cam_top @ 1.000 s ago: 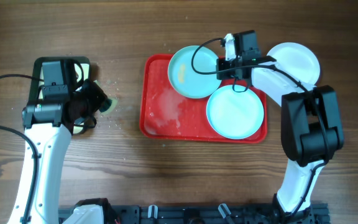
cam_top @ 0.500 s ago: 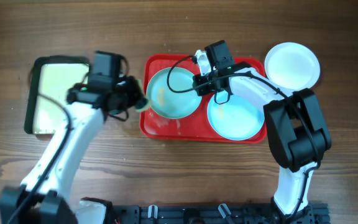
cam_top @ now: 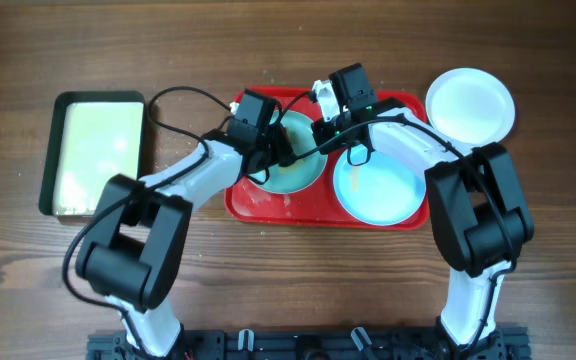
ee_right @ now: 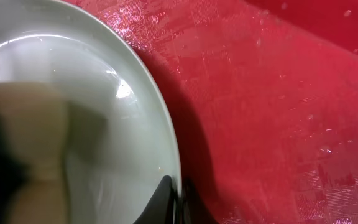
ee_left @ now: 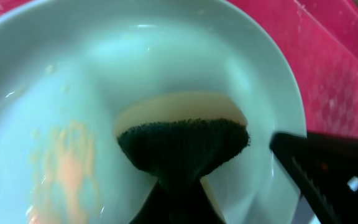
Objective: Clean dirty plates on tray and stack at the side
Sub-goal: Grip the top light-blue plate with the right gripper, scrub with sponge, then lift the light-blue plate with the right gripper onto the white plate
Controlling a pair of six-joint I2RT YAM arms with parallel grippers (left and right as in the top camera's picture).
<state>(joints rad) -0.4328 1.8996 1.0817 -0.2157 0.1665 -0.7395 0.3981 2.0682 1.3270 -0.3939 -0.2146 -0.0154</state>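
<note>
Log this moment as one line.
phase: scrub | left gripper: sponge on left blue plate | right gripper: pinching its rim | white plate: off tray

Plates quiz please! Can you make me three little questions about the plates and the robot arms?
1. True or false: the white plate lies on the red tray.
2. What does the left gripper press on the smeared plate? A a sponge, B a spoon, C a cup.
3. How many plates lie on the tray?

Key: 1 false, it lies on the table beside the tray. 2 A. 3 two, both light blue.
</note>
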